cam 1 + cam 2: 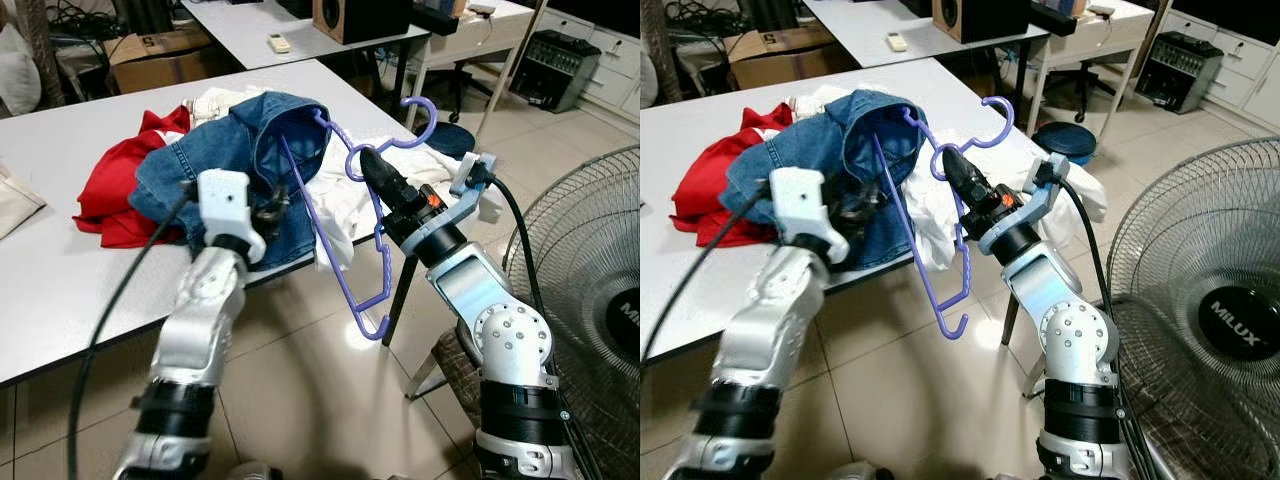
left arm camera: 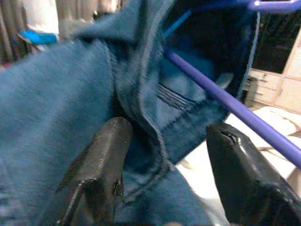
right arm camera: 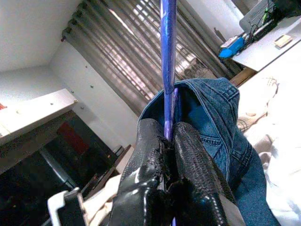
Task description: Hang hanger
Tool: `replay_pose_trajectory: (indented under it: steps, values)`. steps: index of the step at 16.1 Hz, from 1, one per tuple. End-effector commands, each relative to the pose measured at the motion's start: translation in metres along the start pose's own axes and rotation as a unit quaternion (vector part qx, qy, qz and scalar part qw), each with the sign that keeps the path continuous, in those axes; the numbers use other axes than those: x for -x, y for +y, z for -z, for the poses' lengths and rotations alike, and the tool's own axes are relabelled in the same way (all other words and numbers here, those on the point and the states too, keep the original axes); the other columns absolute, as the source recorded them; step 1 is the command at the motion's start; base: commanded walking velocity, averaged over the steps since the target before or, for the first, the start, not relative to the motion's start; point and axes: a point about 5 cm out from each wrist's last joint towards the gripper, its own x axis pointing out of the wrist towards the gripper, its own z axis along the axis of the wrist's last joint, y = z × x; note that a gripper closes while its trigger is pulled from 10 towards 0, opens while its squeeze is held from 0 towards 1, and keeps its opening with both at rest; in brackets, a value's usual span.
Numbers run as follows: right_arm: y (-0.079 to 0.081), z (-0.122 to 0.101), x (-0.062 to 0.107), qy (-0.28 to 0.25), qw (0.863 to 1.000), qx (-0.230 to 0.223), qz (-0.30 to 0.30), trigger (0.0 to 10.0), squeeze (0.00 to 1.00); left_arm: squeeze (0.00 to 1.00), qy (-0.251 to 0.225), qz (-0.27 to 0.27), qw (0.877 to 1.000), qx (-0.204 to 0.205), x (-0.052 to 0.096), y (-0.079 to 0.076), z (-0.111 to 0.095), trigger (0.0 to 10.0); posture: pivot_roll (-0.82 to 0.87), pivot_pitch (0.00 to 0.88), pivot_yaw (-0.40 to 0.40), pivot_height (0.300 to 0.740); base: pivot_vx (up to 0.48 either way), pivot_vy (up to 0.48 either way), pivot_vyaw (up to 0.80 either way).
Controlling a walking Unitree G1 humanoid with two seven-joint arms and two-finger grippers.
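Fan [image 1: 1200,330] beside hanger-holding right end effector [image 1: 952,165]

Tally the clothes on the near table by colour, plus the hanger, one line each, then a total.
Blue denim garment: 1
Red garment: 1
White garment: at least 1, since the pile hides where pieces begin or end
Purple hanger: 1, held in the right gripper with one end inside the denim
Total: 4 at least
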Motion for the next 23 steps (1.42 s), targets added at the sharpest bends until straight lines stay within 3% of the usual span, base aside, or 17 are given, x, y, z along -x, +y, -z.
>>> replay_pose_trajectory:
  steps: [1, 3, 6, 7, 8, 9, 12, 19, 22, 23]
  values:
    - [0.004, -0.004, -0.004, -0.008, 1.000, 0.004, -0.013, 10.0, 0.00, 0.00, -0.003, 0.007, 1.000, 0.016, -0.004, -0.003, -0.002, 10.0, -0.09, 0.000, 0.046, 0.740, 0.000, 0.000, 0.00]
    - [0.005, -0.004, -0.004, -0.009, 1.000, 0.005, -0.014, 10.0, 0.00, 0.00, 0.000, 0.012, 1.000, 0.016, -0.007, -0.006, -0.001, 10.0, -0.09, 0.000, 0.050, 0.740, 0.000, 0.000, 0.00]
    - [0.007, -0.005, -0.004, -0.013, 1.000, 0.002, -0.019, 10.0, 0.00, 0.00, 0.023, -0.019, 1.000, -0.003, -0.017, 0.005, 0.010, 10.0, -0.10, 0.000, 0.050, 0.740, 0.000, 0.000, 0.00]
    - [0.009, -0.005, -0.005, -0.014, 1.000, 0.000, -0.023, 10.0, 0.00, 0.00, 0.024, -0.030, 0.999, 0.001, -0.023, 0.010, 0.010, 9.3, -0.10, 0.000, 0.051, 0.740, 0.000, 0.000, 0.00]
    - [0.009, -0.005, -0.006, -0.013, 1.000, -0.001, -0.025, 10.0, 0.00, 0.00, 0.026, -0.046, 0.999, -0.008, -0.029, 0.017, 0.009, 4.6, -0.10, 0.000, 0.053, 0.740, 0.000, 0.000, 0.00]
    - [0.010, -0.005, -0.006, -0.014, 1.000, -0.002, -0.026, 10.0, 0.00, 0.00, 0.025, -0.054, 0.998, -0.015, -0.032, 0.019, 0.008, 4.3, -0.10, 0.000, 0.055, 0.740, 0.000, 0.000, 0.00]
    - [0.010, -0.004, -0.007, -0.015, 1.000, -0.003, -0.027, 10.0, 0.00, 0.00, 0.021, -0.078, 0.997, -0.013, -0.039, 0.024, 0.005, 0.0, -0.10, 0.000, 0.057, 0.740, 0.000, 0.000, 0.00]
    - [0.011, -0.004, -0.006, -0.020, 0.999, -0.007, -0.027, 10.0, 0.00, 0.00, 0.040, -0.116, 0.992, -0.036, -0.038, 0.031, 0.015, 0.0, -0.10, 0.000, 0.067, 0.740, 0.000, 0.000, 0.00]
    - [0.009, -0.005, -0.005, -0.022, 0.999, -0.003, -0.023, 10.0, 0.00, 0.00, 0.028, -0.084, 0.992, -0.094, -0.034, 0.035, 0.010, 0.0, -0.10, 0.000, 0.074, 0.740, 0.000, 0.000, 0.00]
    - [0.007, -0.006, -0.004, -0.019, 1.000, 0.008, -0.017, 10.0, 0.00, 0.00, 0.032, -0.035, 0.988, -0.146, -0.031, 0.037, 0.005, 0.0, -0.10, 0.000, 0.078, 0.740, 0.000, 0.000, 0.00]
